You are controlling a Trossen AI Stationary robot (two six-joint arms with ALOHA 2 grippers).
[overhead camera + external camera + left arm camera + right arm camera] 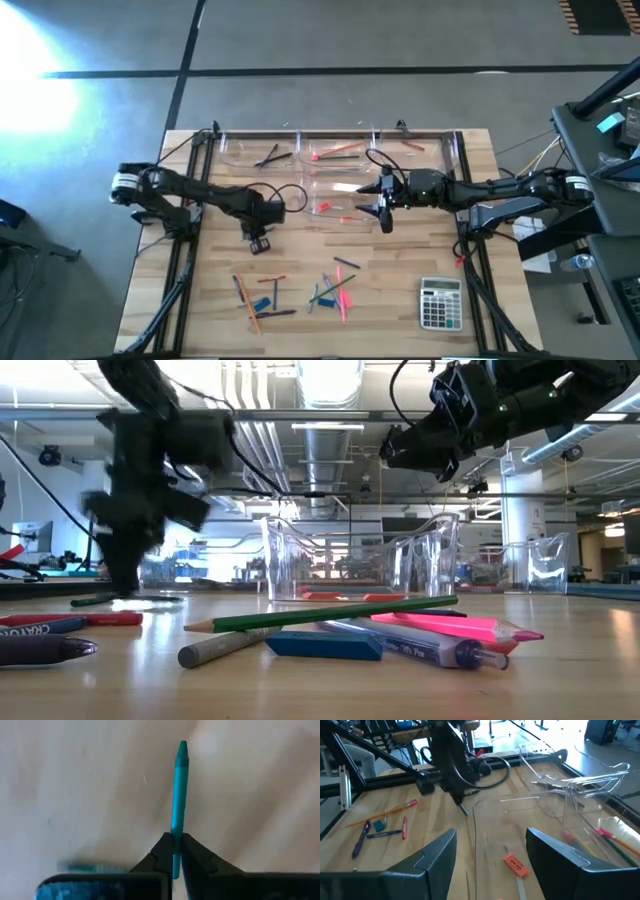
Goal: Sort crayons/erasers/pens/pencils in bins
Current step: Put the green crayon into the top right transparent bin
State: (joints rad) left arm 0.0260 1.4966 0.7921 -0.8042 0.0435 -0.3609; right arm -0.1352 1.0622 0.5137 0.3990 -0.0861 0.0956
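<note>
Nearest the low camera, a loose heap of one green pencil (330, 615), a flat blue eraser (322, 646) and a pink stick lies on the pale wooden desk (400, 300). Farther back, the left end effector (176, 851) has its fingers pinched tight on a short teal crayon (179, 795), whose tip juts out ahead of them over bare wood. Beyond, the right end effector (490, 847) hangs spread wide above the clear plastic bins (555, 820), an orange eraser (515, 863) lying in the bin directly under it.
</note>
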